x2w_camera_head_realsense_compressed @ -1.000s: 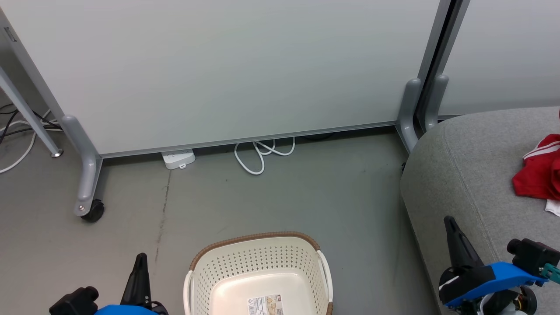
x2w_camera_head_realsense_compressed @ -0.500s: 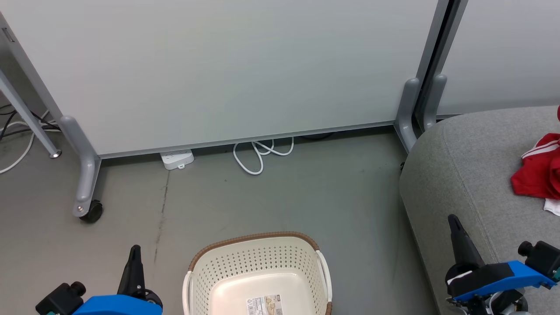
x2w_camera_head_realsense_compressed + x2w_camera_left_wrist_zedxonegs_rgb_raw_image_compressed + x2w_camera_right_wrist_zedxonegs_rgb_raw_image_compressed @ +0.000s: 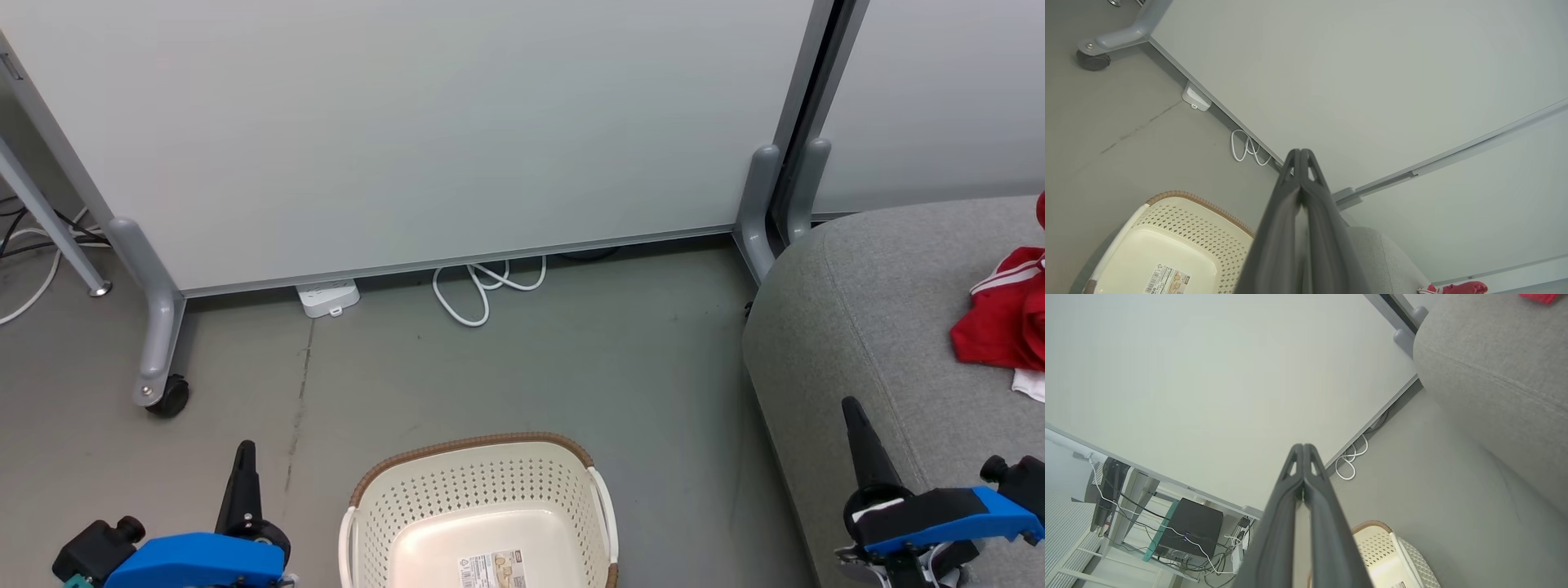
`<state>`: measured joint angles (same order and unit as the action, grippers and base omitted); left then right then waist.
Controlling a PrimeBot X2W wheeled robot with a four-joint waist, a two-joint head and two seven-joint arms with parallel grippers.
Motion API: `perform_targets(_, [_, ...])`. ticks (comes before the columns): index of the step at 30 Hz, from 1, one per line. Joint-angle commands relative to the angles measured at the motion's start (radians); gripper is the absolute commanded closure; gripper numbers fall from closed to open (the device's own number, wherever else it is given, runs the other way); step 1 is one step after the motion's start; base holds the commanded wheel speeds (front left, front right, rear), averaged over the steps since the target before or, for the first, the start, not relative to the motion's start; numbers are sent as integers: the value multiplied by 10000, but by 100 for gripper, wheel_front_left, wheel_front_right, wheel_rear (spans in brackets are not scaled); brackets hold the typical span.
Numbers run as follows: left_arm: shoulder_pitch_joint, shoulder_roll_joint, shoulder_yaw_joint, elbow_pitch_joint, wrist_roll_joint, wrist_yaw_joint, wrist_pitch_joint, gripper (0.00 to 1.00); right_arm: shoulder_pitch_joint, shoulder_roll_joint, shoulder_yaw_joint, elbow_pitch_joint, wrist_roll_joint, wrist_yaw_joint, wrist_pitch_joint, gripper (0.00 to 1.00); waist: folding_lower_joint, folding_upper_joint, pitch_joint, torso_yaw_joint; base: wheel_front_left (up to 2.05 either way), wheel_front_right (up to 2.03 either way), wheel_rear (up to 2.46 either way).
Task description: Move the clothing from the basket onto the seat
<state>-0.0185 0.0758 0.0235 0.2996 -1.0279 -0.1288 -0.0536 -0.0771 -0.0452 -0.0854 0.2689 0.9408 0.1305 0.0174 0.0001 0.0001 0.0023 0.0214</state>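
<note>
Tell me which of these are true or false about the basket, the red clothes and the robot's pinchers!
1. No clothes show inside the basket, just a label on its bottom. True.
2. The red clothing lies on the floor. False: it lies on the grey seat.
3. The left gripper and the right gripper are both shut and hold nothing. True.
4. The basket stands on the seat. False: it stands on the floor, beside the seat.
</note>
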Motion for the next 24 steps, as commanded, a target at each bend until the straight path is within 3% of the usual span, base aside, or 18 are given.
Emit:
perform_targets(1, [-277, 15, 110, -150, -307, -15, 88, 100, -239, -52, -38, -153, 382, 3, 65, 100, -1, -1, 0, -5, 0, 0, 0])
perform_targets(24, [-566, -87, 439, -319, -2450, -21, 719, 100, -307, -62, -137, -203, 2843, 3, 419, 100, -1, -1, 3, -71, 0, 0, 0])
